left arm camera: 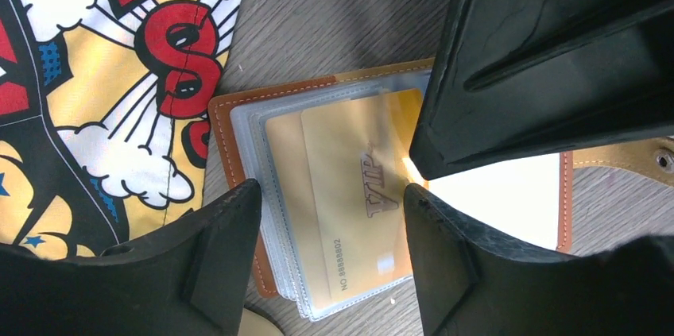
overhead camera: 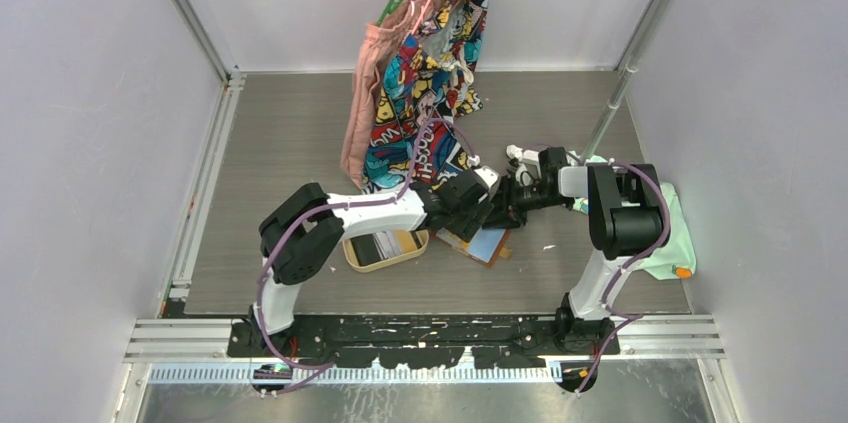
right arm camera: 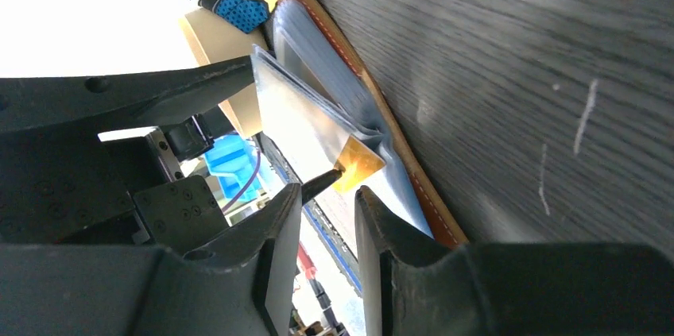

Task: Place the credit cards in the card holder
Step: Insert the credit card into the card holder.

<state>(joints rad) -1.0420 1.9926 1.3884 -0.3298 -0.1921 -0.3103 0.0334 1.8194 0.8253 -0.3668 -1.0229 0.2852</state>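
Observation:
The tan leather card holder (overhead camera: 487, 243) lies open on the table, its clear sleeves fanned out (left arm camera: 226, 137). A yellow card (left arm camera: 358, 209) marked VIP sits in the top sleeve. My left gripper (left arm camera: 330, 225) is open, one finger on each side of that sleeve, close to its edges. In the right wrist view the sleeve stands lifted off the holder (right arm camera: 367, 86), and a left fingertip touches the yellow card's corner (right arm camera: 359, 165). My right gripper (right arm camera: 330, 201) stands slightly open at the sleeve, with the sleeve's edge between its fingers. Both grippers (overhead camera: 478, 205) (overhead camera: 512, 205) meet over the holder.
An oval wooden tray (overhead camera: 352, 255) with a black card (overhead camera: 368, 249) and a striped one stands left of the holder. Printed clothes (overhead camera: 420, 73) hang from a rack just behind, their hem (left arm camera: 103, 74) beside the holder. A green cloth (overhead camera: 665, 233) lies at the right.

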